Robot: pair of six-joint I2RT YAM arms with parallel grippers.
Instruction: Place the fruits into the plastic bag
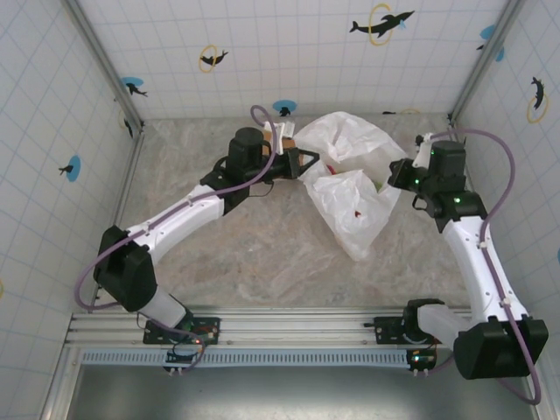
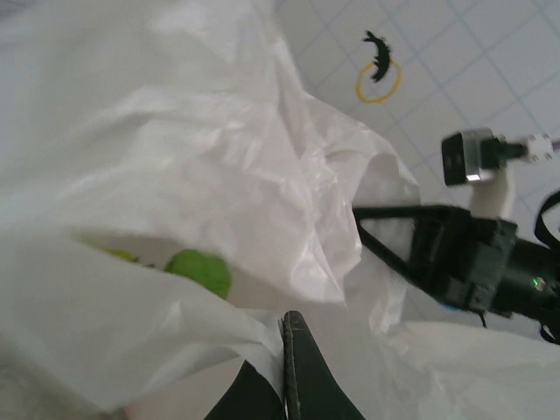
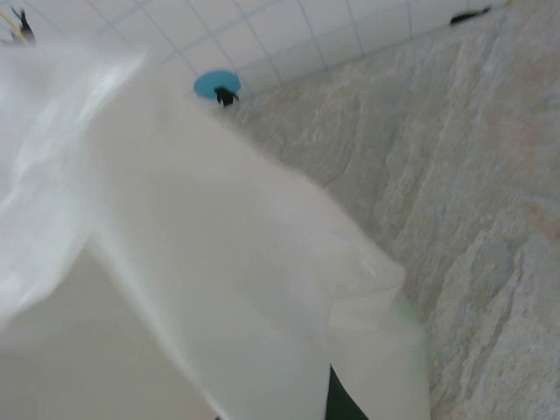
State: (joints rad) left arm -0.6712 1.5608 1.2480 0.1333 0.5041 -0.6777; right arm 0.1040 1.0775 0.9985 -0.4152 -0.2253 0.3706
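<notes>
The plastic bag hangs crumpled and translucent white between my grippers, above the back right of the table. My left gripper is at its left edge. In the left wrist view the left gripper is shut, with a fold of the plastic bag pinched between its dark fingers. A green fruit lies inside the bag's mouth. A red fruit shows through the film near the left gripper. My right gripper is at the bag's right edge. In the right wrist view, bag film drapes over the jaws and hides them.
A tan flat object lies just behind the left gripper. Tiled walls close in the back and both sides. Bare marbled tabletop stretches in front of the bag. The right arm's black gripper body faces the left wrist camera across the bag.
</notes>
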